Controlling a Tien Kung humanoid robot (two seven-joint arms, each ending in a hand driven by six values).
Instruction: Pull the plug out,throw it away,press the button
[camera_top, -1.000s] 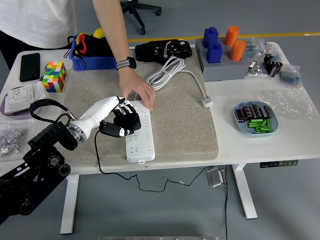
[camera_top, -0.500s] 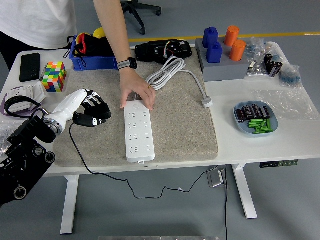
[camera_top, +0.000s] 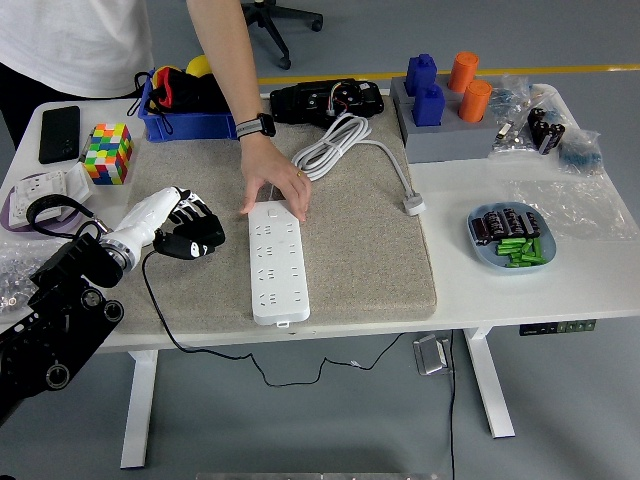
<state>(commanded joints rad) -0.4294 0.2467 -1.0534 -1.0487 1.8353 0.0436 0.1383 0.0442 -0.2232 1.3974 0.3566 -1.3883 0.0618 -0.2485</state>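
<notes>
Plug (camera_top: 192, 243), black and rigid, gripped in the left robot hand (camera_top: 183, 228) over the mat, left of the white power strip (camera_top: 274, 268). Likely light; its trailing cord (camera_top: 200, 352) may drag. A person's hand (camera_top: 272, 185) steadies the strip's far end.

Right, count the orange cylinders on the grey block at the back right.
2. One orange cylinder stands at the grey block's far edge, the other nearer, on its right side. The blue pieces beside them hide none visibly.
</notes>
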